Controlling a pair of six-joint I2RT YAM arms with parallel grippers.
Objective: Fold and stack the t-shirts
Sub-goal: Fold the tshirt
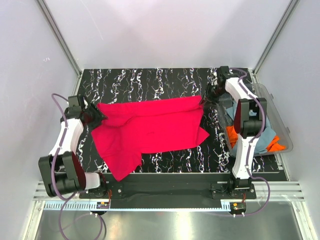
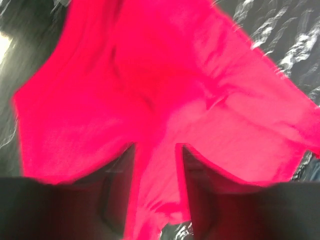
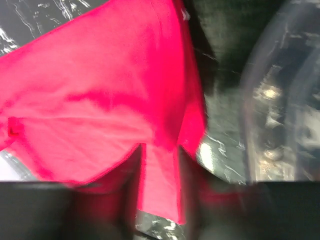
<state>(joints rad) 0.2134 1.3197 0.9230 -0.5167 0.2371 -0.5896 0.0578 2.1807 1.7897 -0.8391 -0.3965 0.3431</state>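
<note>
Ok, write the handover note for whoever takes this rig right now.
Left gripper: open over the red shirt, left edge.
Right gripper: open near its far right corner.
The shirt is spread on the table, creased, not folded.
Grey-blue shirt and orange shirt lie in the tub on the right.
Done: nothing folded or stacked.
To do: fold the red, then the other two, stack all.

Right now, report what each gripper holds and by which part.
Both are empty, over the red t-shirt. The left gripper is open near its far left corner, the right gripper near its far right corner.
</note>
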